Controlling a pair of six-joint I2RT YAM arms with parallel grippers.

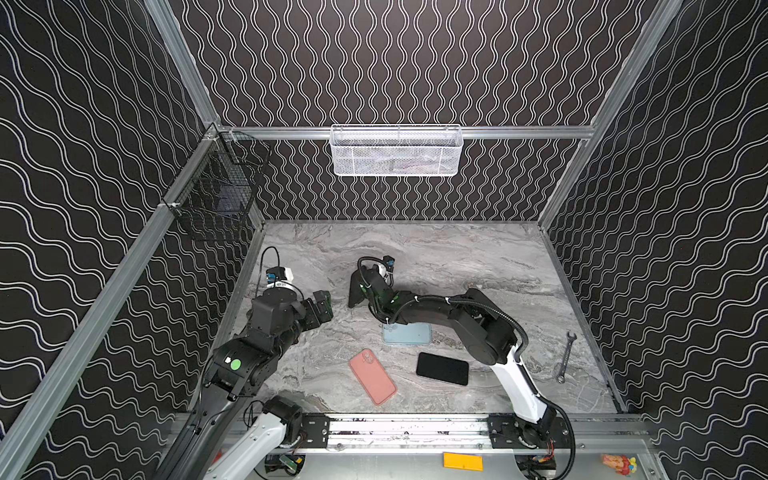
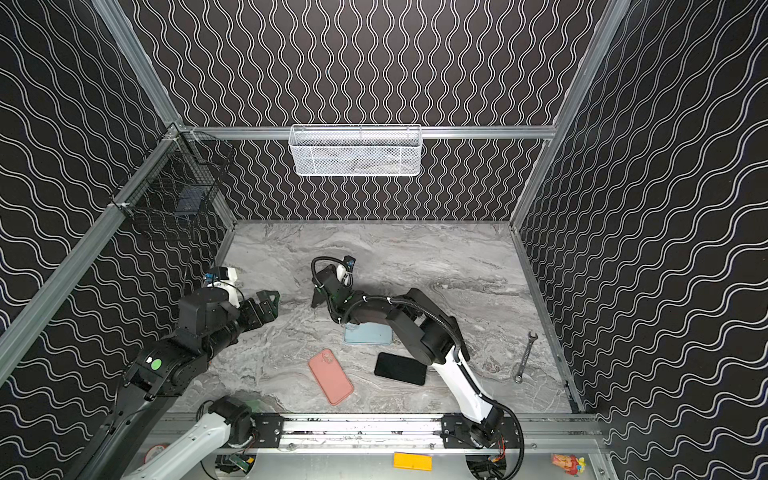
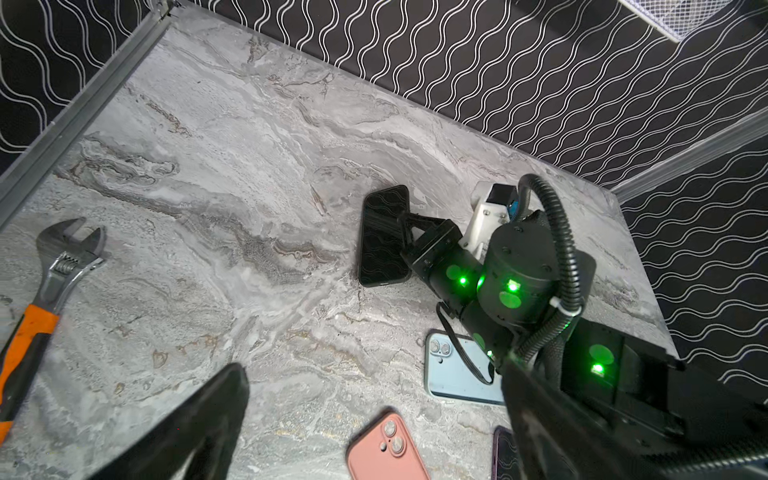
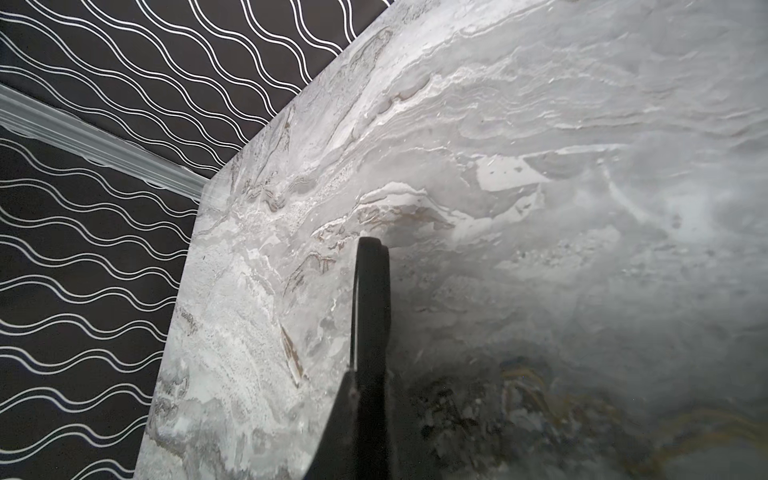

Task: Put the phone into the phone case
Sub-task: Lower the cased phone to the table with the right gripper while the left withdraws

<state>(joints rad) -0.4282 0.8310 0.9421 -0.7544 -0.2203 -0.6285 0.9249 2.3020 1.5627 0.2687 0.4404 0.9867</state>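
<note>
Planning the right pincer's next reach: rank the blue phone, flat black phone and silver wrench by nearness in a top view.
1. Blue phone, mid-table, near the right pincer.
2. Flat black phone, nearer the front.
3. Silver wrench, far right.

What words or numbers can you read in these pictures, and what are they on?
No text reads clearly in any view.
White sticker beside the green dot on the left arm: too small to read.
Colourful packet below the front rail: blurred.
Yellow card there: no print shows.
Black phone standing on edge: only reflections, no text.
</note>
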